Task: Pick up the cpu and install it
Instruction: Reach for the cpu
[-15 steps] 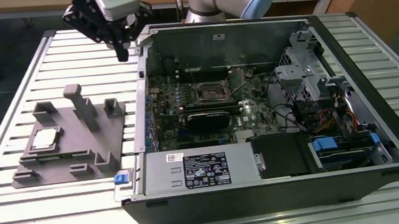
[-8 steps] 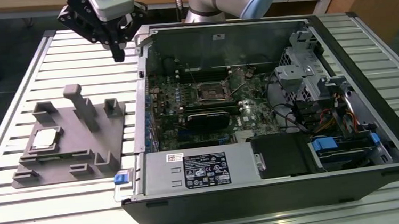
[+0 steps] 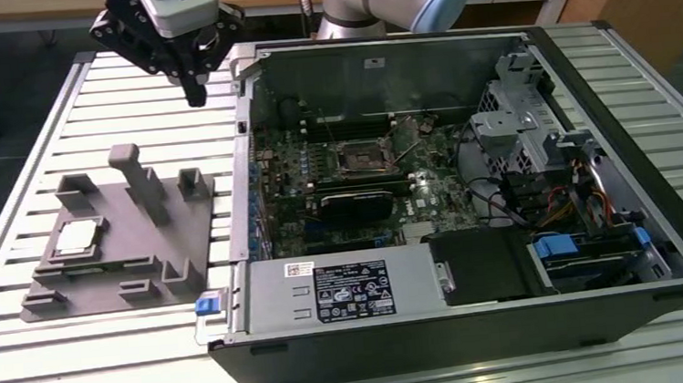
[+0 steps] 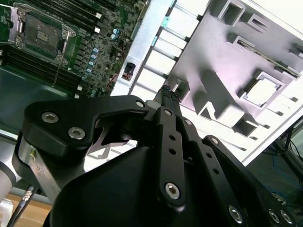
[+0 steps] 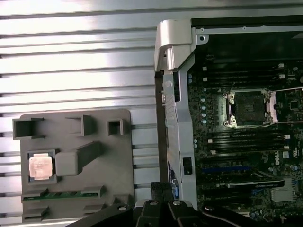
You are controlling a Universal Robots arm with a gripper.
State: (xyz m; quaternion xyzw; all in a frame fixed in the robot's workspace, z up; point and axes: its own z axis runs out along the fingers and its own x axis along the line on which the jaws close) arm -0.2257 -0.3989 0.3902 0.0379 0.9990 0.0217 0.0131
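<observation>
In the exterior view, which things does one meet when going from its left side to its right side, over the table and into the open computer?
cpu → gripper → socket → metal drive cage

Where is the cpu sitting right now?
In the exterior view the cpu lies in a square pocket of the grey holder on the slatted table, at the exterior view's left of the open computer case.

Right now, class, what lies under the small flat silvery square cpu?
The cpu sits in a square recess of the grey plastic fixture, which lies on the slatted metal table. The recess floor beneath the chip is covered.
</observation>
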